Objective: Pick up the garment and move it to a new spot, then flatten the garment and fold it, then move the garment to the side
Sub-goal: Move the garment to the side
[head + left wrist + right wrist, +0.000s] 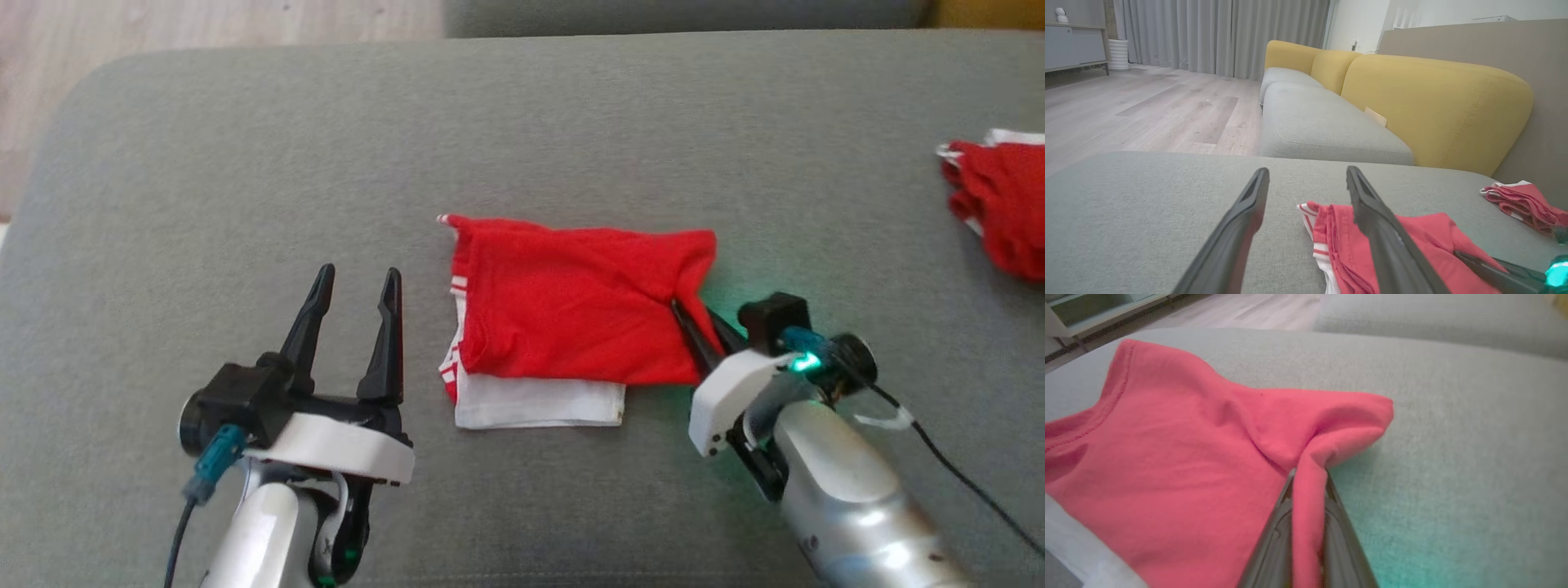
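We see the garment [571, 302] [1425, 237] [1188, 457] lying folded near the middle of the grey sofa cushion [571, 122], a red knit piece stacked in layers, with a white layer showing along its near edge and red-and-white striped trim at its left end. Its top surface is mostly smooth, but the right end is gathered into a raised crease. Its long axis runs left to right across the head view, the striped end toward the robot's left. The right end effector [682, 310] [1308, 473] has its fingers pressed together on that crease, pinching a fold of red fabric at the garment's right edge. The left end effector [359, 273] [1307, 170] hangs just left of the garment with its fingers spread and nothing between them. A second red garment [1000, 204] [1523, 200] lies crumpled well apart, at the cushion's far right.
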Robot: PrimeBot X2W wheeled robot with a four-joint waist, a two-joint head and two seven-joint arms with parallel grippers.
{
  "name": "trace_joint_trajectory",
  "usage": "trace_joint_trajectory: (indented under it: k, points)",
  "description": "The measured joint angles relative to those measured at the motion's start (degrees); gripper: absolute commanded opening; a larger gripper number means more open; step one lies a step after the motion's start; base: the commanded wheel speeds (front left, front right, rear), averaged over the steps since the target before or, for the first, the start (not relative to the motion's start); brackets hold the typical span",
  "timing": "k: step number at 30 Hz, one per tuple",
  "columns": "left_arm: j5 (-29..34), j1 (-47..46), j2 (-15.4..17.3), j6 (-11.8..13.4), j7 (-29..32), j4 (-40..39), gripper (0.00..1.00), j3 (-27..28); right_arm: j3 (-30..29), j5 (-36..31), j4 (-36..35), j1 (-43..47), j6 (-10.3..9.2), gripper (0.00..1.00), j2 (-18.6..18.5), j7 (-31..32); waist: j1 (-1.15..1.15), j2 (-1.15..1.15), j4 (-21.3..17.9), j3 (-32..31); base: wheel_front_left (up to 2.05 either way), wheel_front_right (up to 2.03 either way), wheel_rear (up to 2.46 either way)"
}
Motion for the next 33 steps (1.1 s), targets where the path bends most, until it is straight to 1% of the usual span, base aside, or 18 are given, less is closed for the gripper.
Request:
trace_joint_trajectory:
  k: [3, 6, 9, 12, 17, 18, 21, 23, 27, 28, 33]
  points:
    - [0.0, 0.0, 0.0, 0.0, 0.0, -0.4, 1.0, -0.1, 0.5, -5.4, -0.4, -1.8, 0.0, 0.0, -0.6, -0.5, 0.0, 0.0, -2.0, -0.3, 0.0, 0.0, 0.0]
    - [0.0, 0.0, 0.0, -0.1, 0.0, -1.0, 1.0, -0.4, 1.6, -8.6, -2.2, -3.9, 0.0, 0.0, -3.8, -0.5, 0.0, 0.0, -4.2, -0.4, 0.0, 0.0, 0.0]
    - [0.0, -0.5, 0.0, -0.1, 0.0, -1.3, 1.0, -1.4, 3.4, -9.2, -4.4, -6.0, 0.0, 0.0, -9.0, 0.2, 0.0, 0.0, -6.2, -0.1, 0.0, 0.0, 0.0]
    - [0.0, -2.1, 0.0, -0.1, 0.0, -1.8, 1.0, -2.5, 5.8, -8.8, -6.5, -8.1, 0.0, 0.0, -15.0, 1.7, 0.0, 0.0, -7.9, 0.7, 0.0, 0.0, 0.0]
    - [0.0, -4.9, 0.0, 0.0, -0.1, -2.4, 1.0, -3.7, 6.6, -4.9, -8.1, -12.6, 0.0, 0.0, -25.2, 3.7, 0.0, 0.0, -9.4, 3.4, 0.0, 0.0, 0.0]
    - [0.0, -4.9, 0.0, 0.0, -0.1, -2.4, 1.0, -3.7, 6.6, -4.9, -8.1, -12.6, 0.0, 0.0, -25.2, 3.7, 0.0, 0.0, -9.4, 3.4, 0.0, 0.0, 0.0]
    - [0.0, -5.5, 0.0, -0.1, -0.1, -2.3, 1.0, -3.7, 4.9, -2.6, -7.8, -16.6, 0.0, 0.0, -29.7, 4.2, 0.0, 0.0, -9.9, 5.3, 0.0, 0.0, 0.0]
    - [0.0, -5.6, 0.0, -0.5, -0.1, -2.1, 1.0, -3.7, 3.6, -1.9, -6.7, -19.1, 0.0, 0.0, -31.5, 4.2, 0.0, 0.0, -10.1, 6.4, 0.0, 0.0, 0.0]
    - [0.0, -5.9, 0.0, -1.2, -0.1, -1.7, 1.0, -3.8, 0.7, -1.5, -2.5, -21.3, 0.0, 0.0, -33.2, 4.7, 0.0, 0.0, -9.7, 8.4, 0.0, 0.0, 0.0]
    - [0.0, -6.1, 0.0, -1.5, -0.1, -1.7, 1.0, -3.8, 0.4, -1.6, -1.3, -21.3, 0.0, 0.0, -33.5, 4.8, 0.0, 0.0, -9.5, 8.7, 0.0, 0.0, 0.0]
    - [-0.5, -7.5, -0.1, -1.5, -0.1, -1.8, 1.0, -3.8, -2.6, -3.9, 3.8, -21.4, 0.0, 0.0, -33.9, 5.5, 0.0, 0.0, -8.3, 10.3, 0.0, 0.0, 0.0]
